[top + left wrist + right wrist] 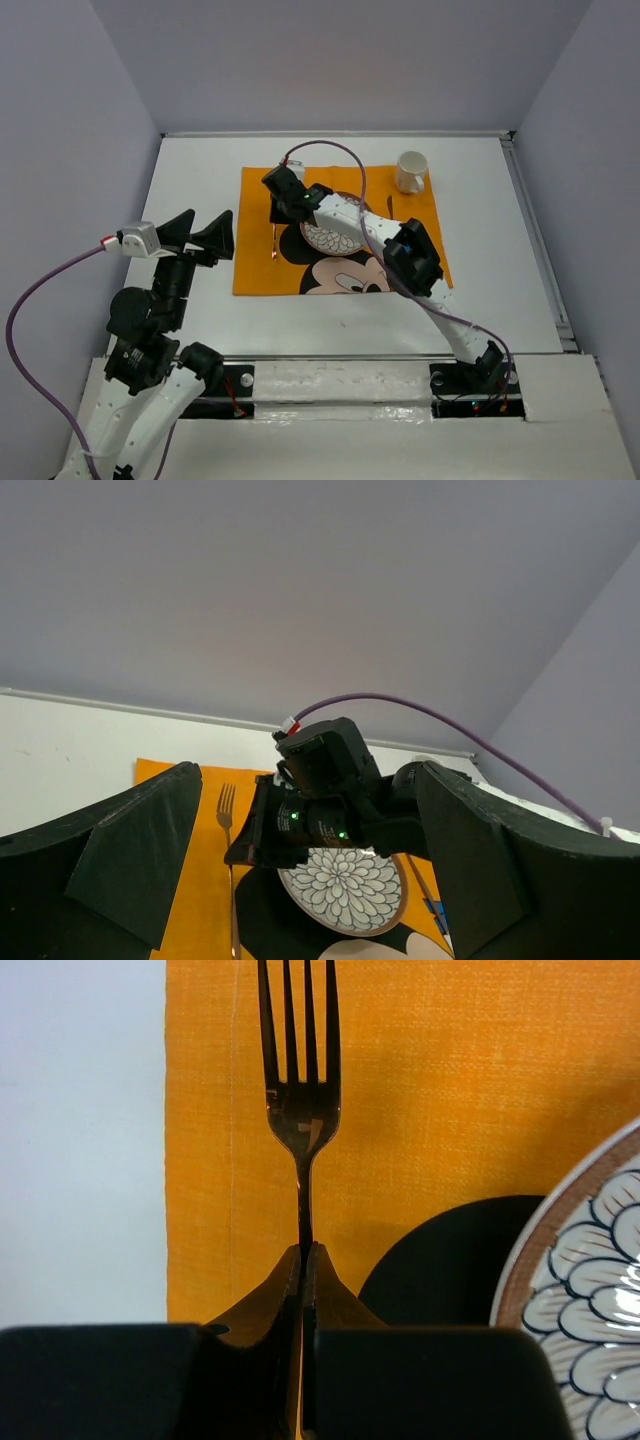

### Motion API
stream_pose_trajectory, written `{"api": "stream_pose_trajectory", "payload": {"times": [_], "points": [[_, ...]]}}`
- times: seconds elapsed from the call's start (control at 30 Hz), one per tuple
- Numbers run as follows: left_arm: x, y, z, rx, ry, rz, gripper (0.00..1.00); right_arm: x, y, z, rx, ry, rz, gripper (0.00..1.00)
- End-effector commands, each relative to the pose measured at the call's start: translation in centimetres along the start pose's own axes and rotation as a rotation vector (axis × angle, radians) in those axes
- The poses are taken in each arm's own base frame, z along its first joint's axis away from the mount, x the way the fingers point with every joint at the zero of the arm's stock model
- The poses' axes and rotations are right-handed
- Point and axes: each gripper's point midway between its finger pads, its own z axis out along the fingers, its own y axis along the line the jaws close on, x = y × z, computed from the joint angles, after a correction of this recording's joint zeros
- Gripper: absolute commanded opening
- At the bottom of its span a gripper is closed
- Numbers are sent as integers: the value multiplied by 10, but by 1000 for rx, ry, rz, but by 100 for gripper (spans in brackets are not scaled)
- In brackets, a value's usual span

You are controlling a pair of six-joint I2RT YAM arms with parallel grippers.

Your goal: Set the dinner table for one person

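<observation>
Right now the fork [302, 1120] is on the orange placemat [255, 280], which sits mid-way across the white dinner table [200, 170]. The fork is at 9 o'clock from the patterned plate [590, 1300], between the plate's rim and the mat's left edge. Its long axis runs 12 to 6 in the top view, parallel to that edge. The tines point to 12 and the handle trails to 6.

The right gripper [303, 1250] comes down from above with its jaws pinched shut on the handle just behind the neck, so the tines lie straight ahead of the jaws at 12. Whether the fork already rests on the cloth or sits a hair above it, I cannot tell.

The left gripper [198, 233] hangs over bare table at 9 o'clock from the mat, well apart from the fork, its jaws spread wide and holding nothing. A white mug [411, 172] stands at the mat's 1 o'clock corner.

My read is that the fork is about placed. The next move would be for the right jaws to part sideways, toward 9 and 3, and lift straight up, so the fork stays square to the plate
</observation>
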Motion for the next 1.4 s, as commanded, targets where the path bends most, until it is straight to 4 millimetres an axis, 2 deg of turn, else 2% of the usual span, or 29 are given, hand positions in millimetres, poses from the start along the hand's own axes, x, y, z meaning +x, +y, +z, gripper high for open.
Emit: {"api": "stream_pose_trajectory", "payload": {"times": [0.0,0.07,0.2,0.63,0.7,0.8,0.83,0.93,1.0,1.1,1.13,1.2,1.23,1.27,1.33,1.37], "points": [[-5,-3,4,11,-24,5,99,-7,19,-3,-36,-14,41,0],[-5,-2,4,9,-24,4,99,3,12,7,-14,4,38,0],[-5,-3,4,14,-23,4,99,13,6,14,5,23,37,0],[-6,-4,4,19,-25,1,99,26,-3,27,31,41,24,0],[-5,-4,4,18,-22,3,99,26,-3,29,31,41,21,5],[-5,-4,4,18,-22,1,99,24,-4,28,34,34,20,22],[-5,-4,4,18,-22,1,99,25,-5,28,36,36,19,30],[-4,-3,5,14,-20,4,99,22,-3,25,31,29,17,45],[-4,-3,5,14,-20,4,99,18,0,22,22,23,17,45],[-4,-2,6,8,-19,7,99,6,8,9,-5,2,16,52],[-3,-1,6,6,-17,10,99,-8,16,-3,-31,-27,20,52],[-2,0,7,-2,-17,11,99,-17,26,-18,-59,-60,0,62],[-2,0,7,-2,-15,13,99,-32,39,-41,-94,-98,-1,68],[-2,1,7,-6,-16,15,99,-33,36,-47,-93,-104,-20,73],[-3,3,7,-17,-20,17,99,-50,41,-68,-125,-156,-22,82],[-3,4,7,-22,-21,17,99,-69,50,-102,-157,-214,-11,98]]}}
